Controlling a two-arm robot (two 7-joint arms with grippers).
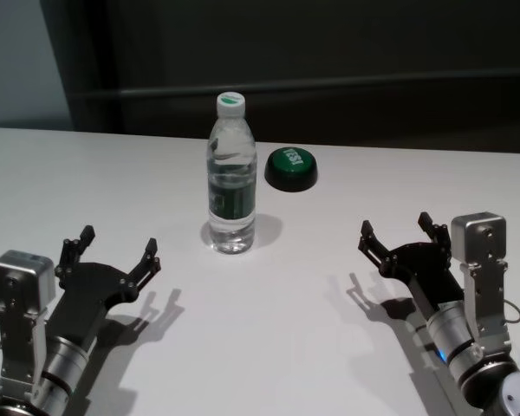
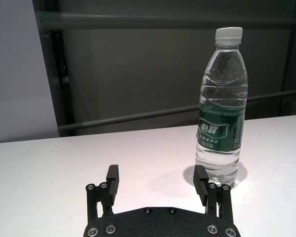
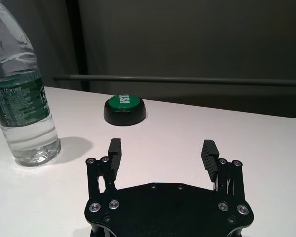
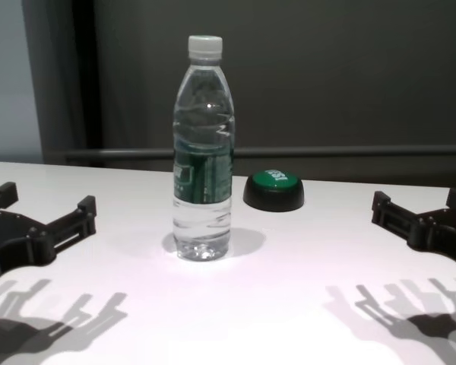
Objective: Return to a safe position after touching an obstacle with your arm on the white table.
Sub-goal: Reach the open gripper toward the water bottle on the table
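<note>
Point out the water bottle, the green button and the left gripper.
water bottle [image 1: 231, 195], head view, on its green label.
green button [image 1: 291, 161], head view, on its dome.
left gripper [image 1: 120, 250], head view, midway between its open fingertips.

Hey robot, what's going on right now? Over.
Left claw open, right claw open, both clear. Bottle upright on white table, untouched. Green button behind it.

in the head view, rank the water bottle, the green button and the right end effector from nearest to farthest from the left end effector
1. The tall clear plastic water bottle, upright on the white table, ahead and toward the middle from the left end effector.
2. The low green dome button on a black base, behind the bottle and to its right.
3. The right end effector, open at the table's opposite side.
</note>
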